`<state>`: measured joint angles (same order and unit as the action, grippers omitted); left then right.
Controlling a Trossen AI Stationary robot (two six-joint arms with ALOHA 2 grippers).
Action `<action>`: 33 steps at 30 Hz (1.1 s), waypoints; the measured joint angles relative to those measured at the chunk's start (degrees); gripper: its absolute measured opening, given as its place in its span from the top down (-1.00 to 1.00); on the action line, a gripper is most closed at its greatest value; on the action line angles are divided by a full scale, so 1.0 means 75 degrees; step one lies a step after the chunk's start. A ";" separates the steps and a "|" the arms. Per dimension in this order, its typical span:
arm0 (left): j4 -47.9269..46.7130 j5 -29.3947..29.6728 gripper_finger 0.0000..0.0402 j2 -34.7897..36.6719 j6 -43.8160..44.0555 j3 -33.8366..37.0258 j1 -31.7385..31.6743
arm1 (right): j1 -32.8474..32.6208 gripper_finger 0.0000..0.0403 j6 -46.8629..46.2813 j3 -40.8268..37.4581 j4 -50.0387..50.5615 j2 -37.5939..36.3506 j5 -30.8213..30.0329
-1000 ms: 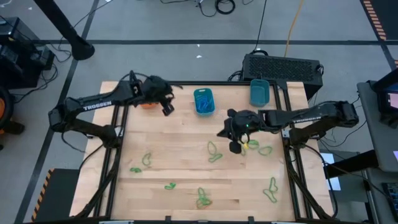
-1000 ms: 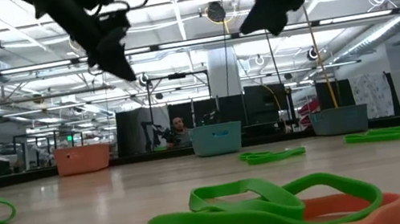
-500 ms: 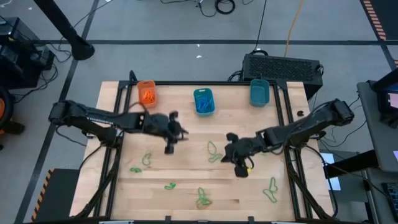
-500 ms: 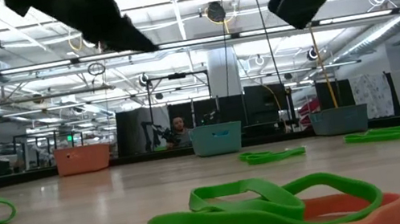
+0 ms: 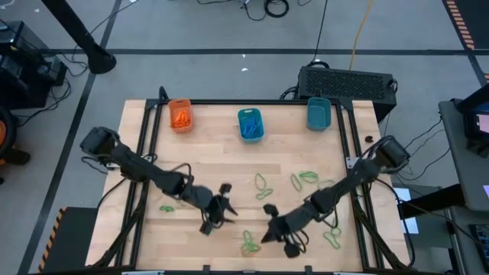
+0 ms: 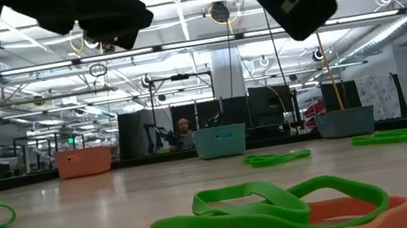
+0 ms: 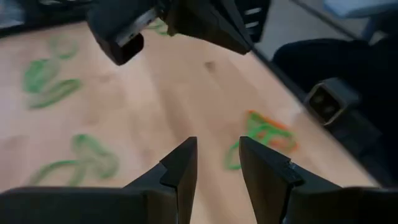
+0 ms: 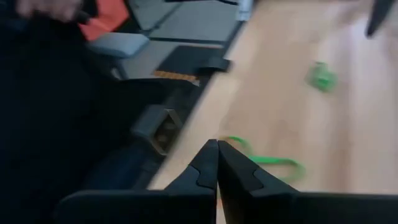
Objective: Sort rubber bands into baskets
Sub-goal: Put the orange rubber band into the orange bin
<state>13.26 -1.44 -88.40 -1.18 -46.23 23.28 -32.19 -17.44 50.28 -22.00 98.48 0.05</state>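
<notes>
A pale wooden table (image 5: 229, 164) stands on a grey floor, with a big black box (image 5: 348, 82) behind its far right corner and a wide workshop hall beyond.

Along the far edge, from left to right, sit the orange basket (image 5: 179, 114) with orange bands in it, a teal basket (image 5: 250, 124) with blue bands in it, and a second teal basket (image 5: 318, 113).

The left gripper (image 5: 217, 214) hovers low over the near middle of the table, its fingers (image 7: 180, 171) parted with nothing between them. A green band (image 5: 208, 228) lies just beside it, and two more green bands (image 5: 174, 202) lie to its left.

A tangle of green and orange bands (image 5: 249, 244) lies at the near edge, between the two grippers and close to both.

The right gripper (image 5: 275, 231) hangs just right of that tangle, its fingers (image 8: 208, 167) pressed together and gripping nothing.

Further right, green bands (image 5: 304, 179) lie mid-table and another (image 5: 333, 233) near the right rail. The stretch between the baskets and the bands is bare wood.
</notes>
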 joint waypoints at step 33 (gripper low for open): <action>0.0879 0.0631 0.36 -0.1836 0.0313 -0.0899 0.0848 | -0.0539 0.48 0.0275 0.1888 0.1405 0.2587 -0.0371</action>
<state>19.86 3.29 -102.17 1.17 -52.97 29.64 -36.24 -15.38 64.45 -11.46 117.89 -2.73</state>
